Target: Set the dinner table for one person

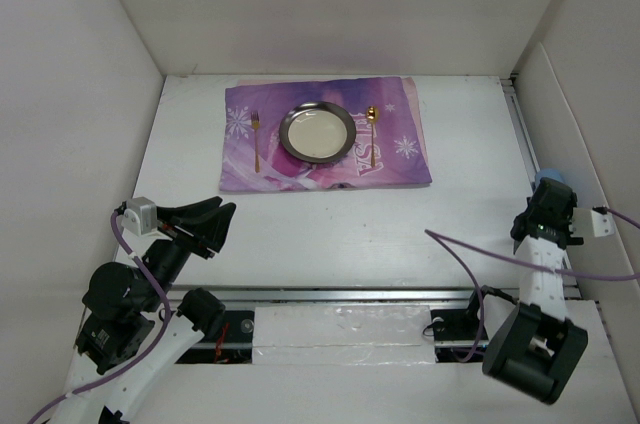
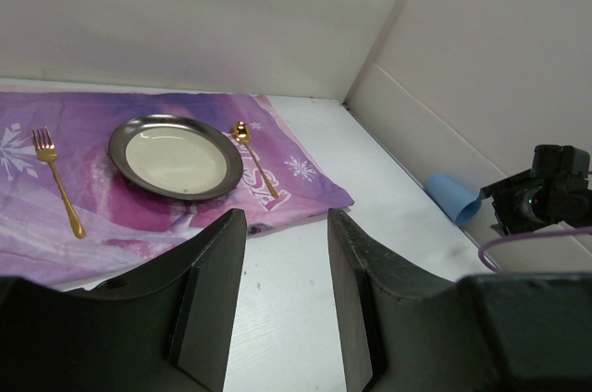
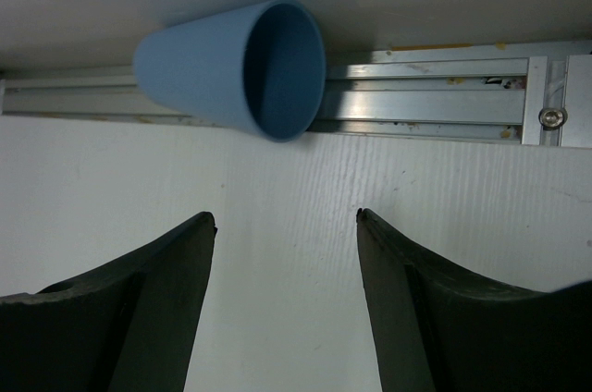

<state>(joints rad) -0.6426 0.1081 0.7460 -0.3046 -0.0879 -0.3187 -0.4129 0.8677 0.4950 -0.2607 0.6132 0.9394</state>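
Right jaws gape empty above the dinner table (image 3: 277, 179), blue cup (image 3: 222, 68) lying just beyond them; left jaws parted, empty.

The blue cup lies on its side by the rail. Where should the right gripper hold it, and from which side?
Probably the rim. The cup lies on its side by the rail, mouth toward the right gripper. Come from the mouth side, one open jaw inside, one outside the wall; the round body might roll otherwise.
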